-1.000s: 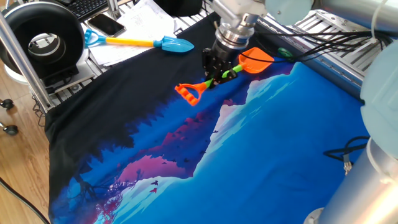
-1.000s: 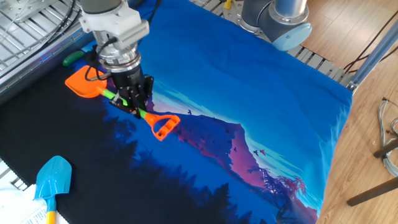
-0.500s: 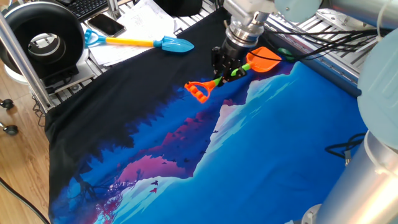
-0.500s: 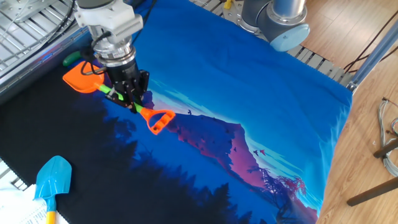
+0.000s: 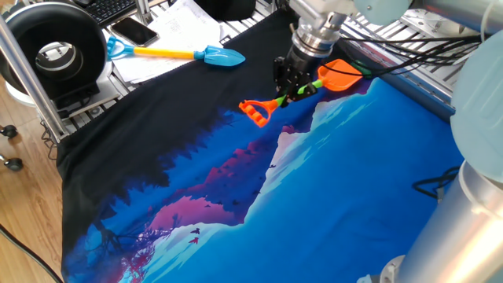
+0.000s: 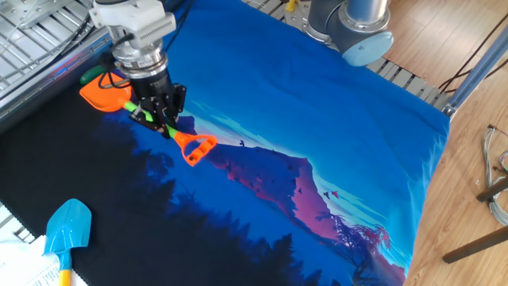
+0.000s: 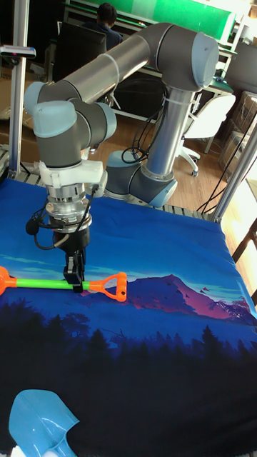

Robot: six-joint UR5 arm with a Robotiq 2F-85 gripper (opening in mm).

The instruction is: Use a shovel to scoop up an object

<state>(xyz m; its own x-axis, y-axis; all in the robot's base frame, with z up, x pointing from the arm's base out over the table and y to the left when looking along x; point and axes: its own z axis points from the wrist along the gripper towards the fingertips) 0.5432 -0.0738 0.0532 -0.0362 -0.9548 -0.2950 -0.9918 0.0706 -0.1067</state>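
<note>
The claw (image 6: 163,121) pinches the lime-green shaft of the shovel (image 6: 151,121), and over the last second it has carried the tool toward the table's far edge, so the orange blade now reaches the object (image 6: 90,77), a small glossy green lump beside the metal rails; the scoop looks close to starting; the shovel is smooth moulded plastic with a D-shaped handle; the table (image 6: 333,119) wears a soft printed cloth; a blue shovel (image 5: 177,54) lies well apart.
</note>
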